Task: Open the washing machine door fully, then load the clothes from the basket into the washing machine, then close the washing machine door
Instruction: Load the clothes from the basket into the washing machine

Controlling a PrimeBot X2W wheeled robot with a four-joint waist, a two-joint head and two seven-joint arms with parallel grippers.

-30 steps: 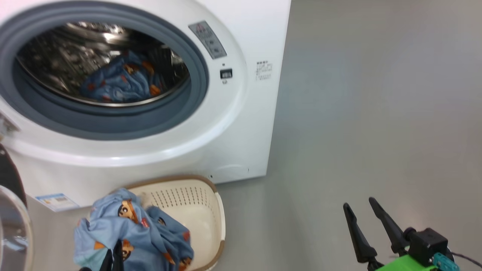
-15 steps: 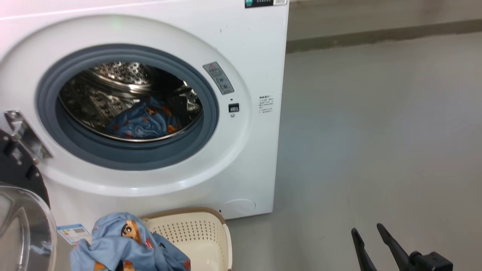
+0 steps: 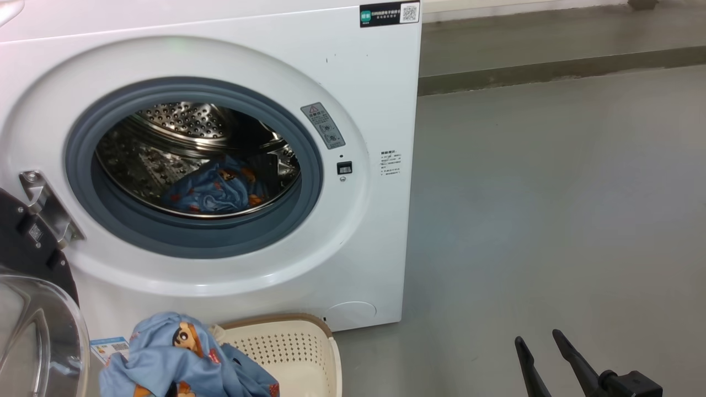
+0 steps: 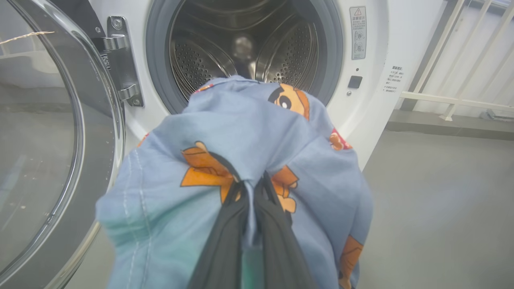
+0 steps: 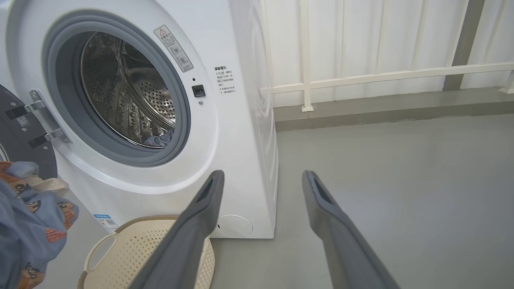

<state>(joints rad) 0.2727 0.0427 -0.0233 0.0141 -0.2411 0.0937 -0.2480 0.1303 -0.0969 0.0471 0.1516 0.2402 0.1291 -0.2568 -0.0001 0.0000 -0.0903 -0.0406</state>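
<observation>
Left gripper [image 4: 252,186], seen from its own wrist camera, has its two dark fingers pressed together on a bunched fold of the clothes [image 4: 241,132]. This blue fabric with orange cartoon figures drapes over the fingers and hangs in front of the washing machine [image 4: 373,80]. Behind the cloth the steel drum [image 4: 192,60] gapes, and the washing machine door [image 4: 44,120] stands swung open at the left on its metal hinge [image 4: 120,60]. Head view: the held bundle sits at the bottom left edge, covering the left part of the basket [image 3: 298,347], which stands on the grey floor [image 3: 551,193] just in front of the machine. This view adds a second blue garment [image 3: 215,190] lying at the bottom of the drum, inside the grey-blue gasket [image 3: 193,242], and a small blue label sticker [image 3: 110,348] low on the machine's front. Right gripper [image 3: 538,337] is at the bottom right, well apart from the machine, fingers spread and holding nothing. Right wrist view: those two fingers rise wide apart over the floor. The basket's cream perforated inside shows beside them, the held cloth hangs at the far left edge, and a white railing [image 5: 361,76] runs behind the machine.
</observation>
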